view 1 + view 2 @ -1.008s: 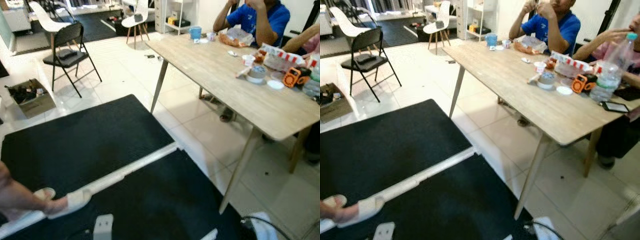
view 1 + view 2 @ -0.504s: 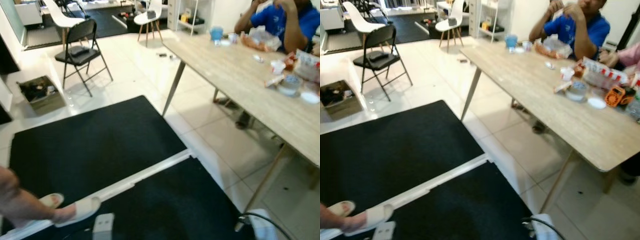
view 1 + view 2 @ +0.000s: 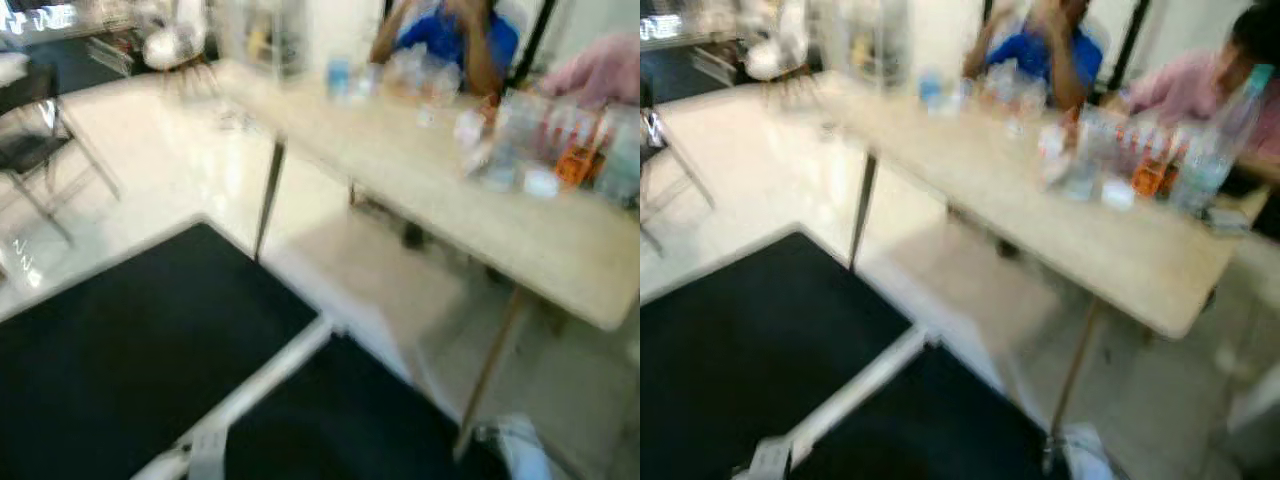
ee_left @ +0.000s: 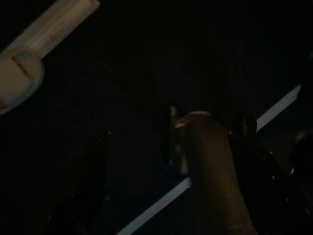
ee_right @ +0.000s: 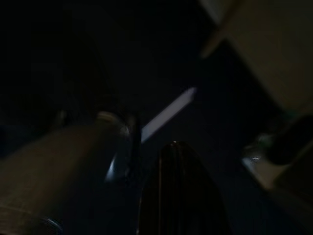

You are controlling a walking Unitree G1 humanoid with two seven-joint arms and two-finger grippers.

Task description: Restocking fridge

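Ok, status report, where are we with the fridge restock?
Both arms hang idle, wrist views dark. Head view blurred; black floor mat underfoot. Long light wooden table ahead on the right, people seated behind it.

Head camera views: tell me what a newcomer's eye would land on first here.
A long pale wooden table runs across the blurred scene, cluttered at its far right end with a plastic bottle and an orange object. A person in a blue shirt sits behind it. Black floor mats, split by a white strip, lie in the foreground.

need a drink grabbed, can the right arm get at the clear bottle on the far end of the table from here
Probably not. The clear bottle stands on the table's far side among other items, and the right gripper hangs low in shade over the black mat.
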